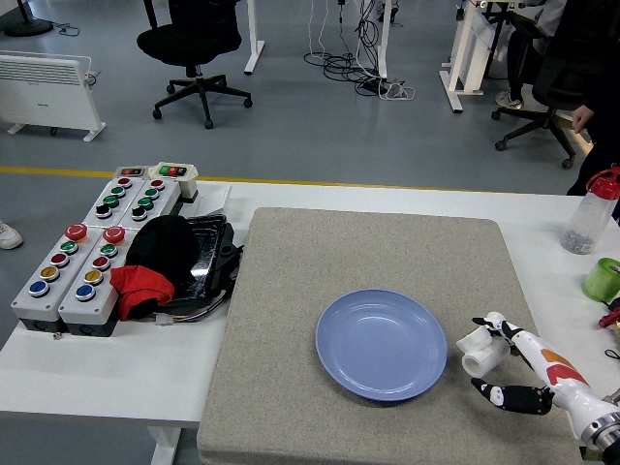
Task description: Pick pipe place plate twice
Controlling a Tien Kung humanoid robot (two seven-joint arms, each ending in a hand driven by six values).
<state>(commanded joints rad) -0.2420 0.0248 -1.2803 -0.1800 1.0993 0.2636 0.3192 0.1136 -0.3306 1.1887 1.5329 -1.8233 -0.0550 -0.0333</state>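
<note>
The round blue plate (382, 344) sits on the big grey felt mat (320, 281) that covers most of the white table (97, 373). Nothing is on the plate.

The robot's right hand (513, 366) comes in from the lower right corner. It is white and black with a bit of orange on it. Its fingers are curled around a short white plastic pipe piece (479, 348), with one finger over the top and the black-tipped thumb (496, 394) lower down. The pipe piece is held just above the mat to the right of the plate, close to its rim but not on it. The pipe is being lifted. Only one pipe piece can be seen clearly (the hand may hide more behind it).

On the left side of the table are grey button boxes (92, 257) with red, green, blue and yellow buttons. Next to them lies a black tray (208, 254) with a black cloth (163, 242) and a red cloth (140, 289) on it.

At the far right edge stand a clear bottle with a red cap (592, 211) and a green cup (604, 279).

A person in dark clothes (591, 68) stands at the top right, with one hand (582, 118) hanging down, well apart from the table things.
</note>
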